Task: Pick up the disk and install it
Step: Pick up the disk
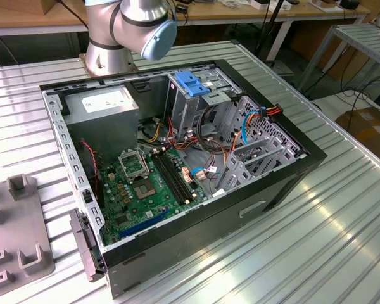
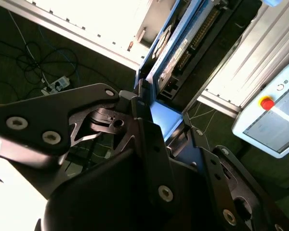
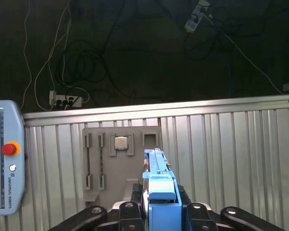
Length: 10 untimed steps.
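One disk (image 3: 156, 166), clamped edgewise between the fingers of the gripper (image 3: 161, 208), held above the ribbed table (image 3: 231, 159); pickup apparently done; installation outstanding, open computer case (image 1: 177, 158) mid-frame in the exterior view.

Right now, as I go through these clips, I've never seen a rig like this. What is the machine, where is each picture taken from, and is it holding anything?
The machine is a single robot arm standing on a ribbed metal table. The exterior view comes from a camera off the arm. It shows an open computer case lying on the table, and a grey fixture tray at the exterior view's left. The two wrist views come from cameras riding on the arm, looking along its gripper. In both wrist views the gripper is closed on the disk, a grey drive in a bright blue carrier. The disk is not yet in the case. The first wrist view also shows a control pendant with a red button.
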Each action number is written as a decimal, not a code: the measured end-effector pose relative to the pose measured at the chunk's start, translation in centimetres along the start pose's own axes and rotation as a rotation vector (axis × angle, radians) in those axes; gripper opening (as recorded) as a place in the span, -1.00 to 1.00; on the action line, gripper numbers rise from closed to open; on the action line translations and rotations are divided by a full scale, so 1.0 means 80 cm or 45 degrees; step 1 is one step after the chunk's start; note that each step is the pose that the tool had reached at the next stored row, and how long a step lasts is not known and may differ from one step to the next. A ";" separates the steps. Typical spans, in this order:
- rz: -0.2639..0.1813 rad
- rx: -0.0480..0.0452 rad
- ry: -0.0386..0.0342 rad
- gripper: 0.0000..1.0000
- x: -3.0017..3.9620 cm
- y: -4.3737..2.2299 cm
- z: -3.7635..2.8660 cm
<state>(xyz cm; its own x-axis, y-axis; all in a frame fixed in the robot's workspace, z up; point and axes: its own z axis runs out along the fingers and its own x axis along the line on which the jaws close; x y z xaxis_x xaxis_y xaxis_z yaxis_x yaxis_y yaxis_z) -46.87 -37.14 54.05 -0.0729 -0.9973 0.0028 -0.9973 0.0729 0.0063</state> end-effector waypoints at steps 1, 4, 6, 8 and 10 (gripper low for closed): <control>0.000 0.000 0.0000 -0.25 0.0000 0.0000 -0.0022; 0.000 0.000 0.0000 -0.25 0.0000 0.0000 -0.0098; 0.000 0.000 -0.0001 -0.25 -0.0001 0.0000 -0.0101; 0.000 0.000 0.0000 -0.25 0.0000 0.0001 -0.0103; 0.000 0.000 -0.0017 -0.25 0.0000 -0.0012 -0.0102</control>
<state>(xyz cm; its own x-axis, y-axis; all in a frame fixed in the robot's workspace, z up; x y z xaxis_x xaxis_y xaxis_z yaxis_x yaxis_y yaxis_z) -46.76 -37.14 54.86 -0.0728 -0.9973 0.0015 -0.9973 0.0728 0.0063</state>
